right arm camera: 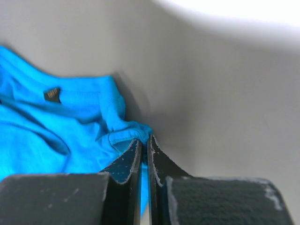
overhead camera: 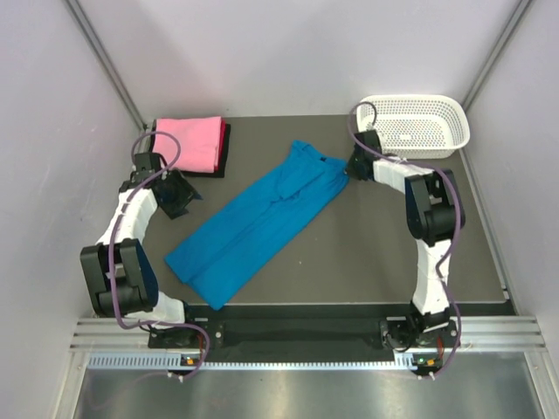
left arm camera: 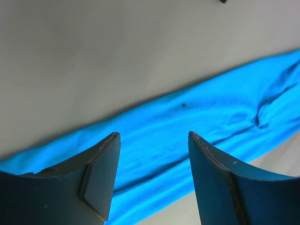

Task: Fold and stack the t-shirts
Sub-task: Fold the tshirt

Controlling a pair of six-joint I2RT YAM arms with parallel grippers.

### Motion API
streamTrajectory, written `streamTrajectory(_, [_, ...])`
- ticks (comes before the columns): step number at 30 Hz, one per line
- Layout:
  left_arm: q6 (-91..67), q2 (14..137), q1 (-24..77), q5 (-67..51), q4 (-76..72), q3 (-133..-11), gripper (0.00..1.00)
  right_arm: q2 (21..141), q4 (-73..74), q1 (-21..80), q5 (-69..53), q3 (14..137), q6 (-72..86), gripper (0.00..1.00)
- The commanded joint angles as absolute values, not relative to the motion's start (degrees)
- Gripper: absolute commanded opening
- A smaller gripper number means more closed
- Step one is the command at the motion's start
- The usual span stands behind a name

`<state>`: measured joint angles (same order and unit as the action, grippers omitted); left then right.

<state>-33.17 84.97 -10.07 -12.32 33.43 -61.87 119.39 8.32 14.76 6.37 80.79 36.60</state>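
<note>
Top external, left to right: the stack (overhead camera: 188,144) is sitting far-left. Our left gripper (overhead camera: 182,201) is hovering just in front of it, jaws spread and empty, near the shirt (overhead camera: 253,223) lying diagonally mid-table. Our right gripper (overhead camera: 352,164) is pinching the shirt's far corner. We are judging the left should pinch the edge nearest it, low and flat. Bare table (overhead camera: 376,253) is lying open near-right, and the basket (overhead camera: 417,129) is crowding far-right.

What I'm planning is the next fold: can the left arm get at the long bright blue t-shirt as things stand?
Probably yes. The left arm's fingers hang open right beside the long bright blue t-shirt. The left wrist view shows the cloth just ahead of them, with nothing in between.
</note>
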Motion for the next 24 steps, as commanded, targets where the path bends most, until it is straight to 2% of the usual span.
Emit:
streamTrajectory(1, [-32.8, 84.9, -7.8, -11.6, 30.9, -63.3, 0.65, 126.0, 9.7, 14.1, 7.9, 91.8, 33.6, 0.01])
streamTrajectory(9, [-31.7, 86.0, -1.2, -9.3, 32.4, -62.2, 0.64, 138.5, 11.9, 11.8, 3.5, 112.0, 32.9, 0.02])
streamTrajectory(13, [-30.5, 85.6, 1.8, -10.6, 32.5, -61.6, 0.63, 142.7, 13.4, 10.6, -1.9, 120.6, 31.4, 0.1])
streamTrajectory(17, [-29.0, 85.0, 3.1, -11.8, 32.0, -60.6, 0.63, 139.8, 15.9, 10.8, -3.3, 121.5, 30.1, 0.25])
streamTrajectory(20, [-28.0, 85.0, 3.1, -14.4, 31.7, -59.8, 0.63, 135.7, 19.9, 11.2, -2.4, 120.9, 30.8, 0.32])
streamTrajectory(24, [-26.4, 82.5, 3.2, -15.7, 31.9, -58.8, 0.63, 130.0, 22.0, 12.7, -2.0, 117.8, 30.2, 0.36])
